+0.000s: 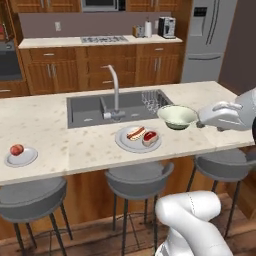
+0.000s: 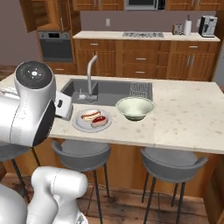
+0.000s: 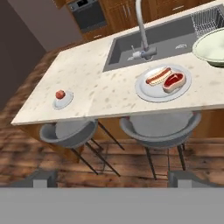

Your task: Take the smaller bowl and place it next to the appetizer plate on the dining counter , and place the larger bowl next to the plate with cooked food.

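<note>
Hand (image 1: pixel 201 121) spread wide, holding nothing, well back from the cream bowl (image 1: pixel 177 116). Bowl upright near the bench (image 1: pixel 45 120) front edge, by the sink's right corner, beside the sausage plate (image 1: pixel 138 138) (likely rigid, light, slippery). Best pinched across the flared rim.

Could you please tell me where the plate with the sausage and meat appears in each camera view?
Left base view: the plate with cooked food lies at centre, before the sink.
Right base view: left of centre, beside the larger bowl.
Hand view: right of centre, upper half.
Shared landmark: the tall tap behind it.
</note>
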{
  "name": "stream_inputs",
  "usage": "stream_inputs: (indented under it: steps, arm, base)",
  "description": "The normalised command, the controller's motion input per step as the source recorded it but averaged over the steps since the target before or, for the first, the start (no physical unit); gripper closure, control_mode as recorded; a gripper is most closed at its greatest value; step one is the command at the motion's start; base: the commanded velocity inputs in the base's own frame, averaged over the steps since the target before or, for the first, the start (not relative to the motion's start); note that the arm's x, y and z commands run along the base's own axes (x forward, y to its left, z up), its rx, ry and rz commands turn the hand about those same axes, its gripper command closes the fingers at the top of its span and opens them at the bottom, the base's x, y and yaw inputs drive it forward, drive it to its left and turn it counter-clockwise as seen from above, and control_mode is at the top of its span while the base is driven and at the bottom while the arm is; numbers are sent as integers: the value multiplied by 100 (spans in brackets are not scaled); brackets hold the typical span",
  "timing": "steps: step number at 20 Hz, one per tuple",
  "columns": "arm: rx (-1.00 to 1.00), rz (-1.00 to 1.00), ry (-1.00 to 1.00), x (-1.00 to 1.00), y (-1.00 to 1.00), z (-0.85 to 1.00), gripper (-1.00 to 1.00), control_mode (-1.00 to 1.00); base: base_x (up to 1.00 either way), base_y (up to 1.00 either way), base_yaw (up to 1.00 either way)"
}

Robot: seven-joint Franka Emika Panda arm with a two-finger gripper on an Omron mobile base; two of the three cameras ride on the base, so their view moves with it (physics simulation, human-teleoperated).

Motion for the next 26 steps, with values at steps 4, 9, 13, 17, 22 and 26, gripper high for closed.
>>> stream_inputs:
  steps: [4, 9, 13, 17, 22, 26]
  arm:
    - [0, 0, 0, 0, 0, 0, -100, 100]
    - [0, 0, 0, 0, 0, 0, -100, 100]
    - [0, 0, 0, 0, 0, 0, -100, 100]
    - [0, 0, 0, 0, 0, 0, -100, 100]
    - [0, 0, 0, 0, 0, 0, -100, 100]
    - [0, 0, 0, 0, 0, 0, -100, 100]
  base:
    - [-34, 97, 3]
    - [1, 100, 10]
    - [0, 100, 0]
    - [0, 100, 0]
    - [0, 100, 0]
    - [0, 100, 0]
